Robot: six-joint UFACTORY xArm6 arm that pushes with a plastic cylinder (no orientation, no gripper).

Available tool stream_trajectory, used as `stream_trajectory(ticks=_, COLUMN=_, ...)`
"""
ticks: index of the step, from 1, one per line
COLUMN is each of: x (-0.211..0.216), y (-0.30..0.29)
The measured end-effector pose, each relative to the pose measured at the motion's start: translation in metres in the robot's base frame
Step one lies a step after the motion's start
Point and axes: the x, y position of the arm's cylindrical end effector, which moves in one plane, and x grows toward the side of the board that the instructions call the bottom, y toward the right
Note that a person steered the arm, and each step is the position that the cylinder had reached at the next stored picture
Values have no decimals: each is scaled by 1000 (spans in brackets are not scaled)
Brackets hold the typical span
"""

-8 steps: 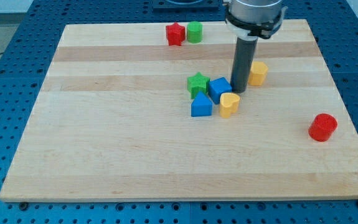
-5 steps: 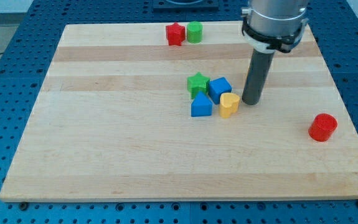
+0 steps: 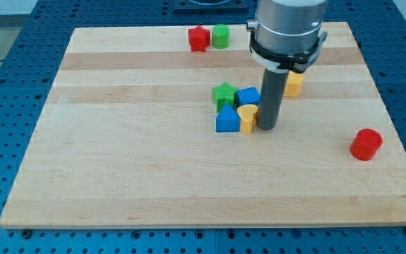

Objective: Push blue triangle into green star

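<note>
The blue triangle point(image 3: 227, 120) lies near the board's middle, just below the green star point(image 3: 224, 94) and touching it. A blue cube point(image 3: 248, 97) sits to the star's right. A yellow heart point(image 3: 246, 118) is pressed against the blue triangle's right side. My tip point(image 3: 267, 128) stands right of the yellow heart, touching it, below and right of the blue cube.
A red star point(image 3: 198, 38) and a green cylinder point(image 3: 220, 35) sit at the view's top. A yellow block point(image 3: 294, 84) shows partly behind the rod. A red cylinder point(image 3: 366, 144) sits at the view's right. The wooden board point(image 3: 118, 162) carries them all.
My tip swung out to the right, then came back left and down, pushing the yellow heart left against the blue triangle. The blue cube shifted a little too; the other blocks stayed about put.
</note>
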Motion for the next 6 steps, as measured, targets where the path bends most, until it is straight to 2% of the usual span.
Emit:
stream_trajectory(ticks=3, x=1, y=-26)
stream_trajectory(ticks=4, x=33, y=-35)
stream_trajectory(ticks=5, x=45, y=-84)
stream_trajectory(ticks=6, x=36, y=-93)
